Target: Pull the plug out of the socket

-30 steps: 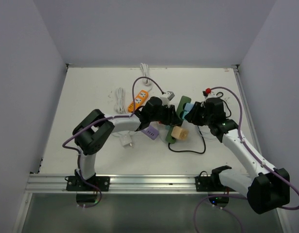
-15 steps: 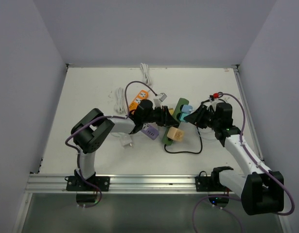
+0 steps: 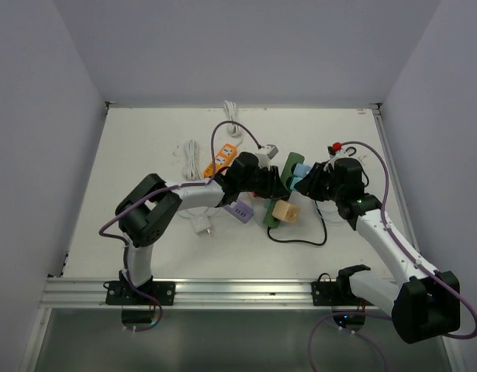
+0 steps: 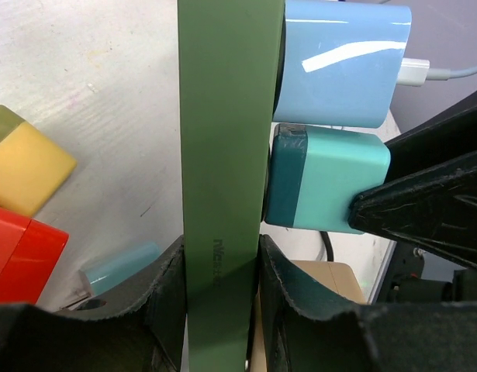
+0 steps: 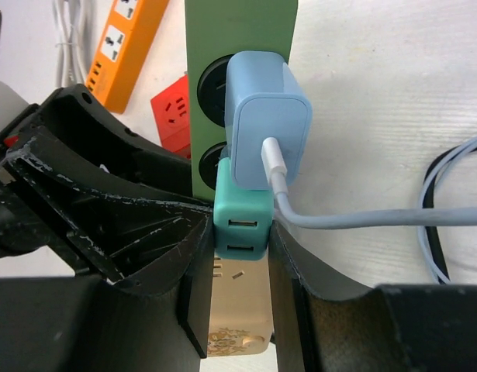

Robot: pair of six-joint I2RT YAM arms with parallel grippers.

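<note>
A green power strip (image 3: pixel 283 186) is held up above the table with a light blue plug (image 3: pixel 301 169), a teal plug (image 3: pixel 298 181) and a tan plug (image 3: pixel 285 211) in its sockets. My left gripper (image 3: pixel 263 186) is shut on the strip's body (image 4: pixel 222 155); its jaws press both sides (image 4: pixel 220 302). My right gripper (image 3: pixel 309 184) is shut on the teal plug (image 5: pixel 242 225), one finger on each side (image 5: pixel 240 256). The teal plug (image 4: pixel 323 186) still sits flush against the strip, just below the light blue plug (image 5: pixel 265 132).
An orange power strip (image 3: pixel 221 159) and coiled white cables (image 3: pixel 192 157) lie behind the left gripper. A red socket block (image 5: pixel 172 116), a purple adapter (image 3: pixel 240 210), a white adapter (image 3: pixel 202 226) and a black cable (image 3: pixel 308 236) lie around the green strip.
Both grippers and the green strip shifted left and down half a second ago, then came back. Both grips have held, and the teal plug stays in the strip.
</note>
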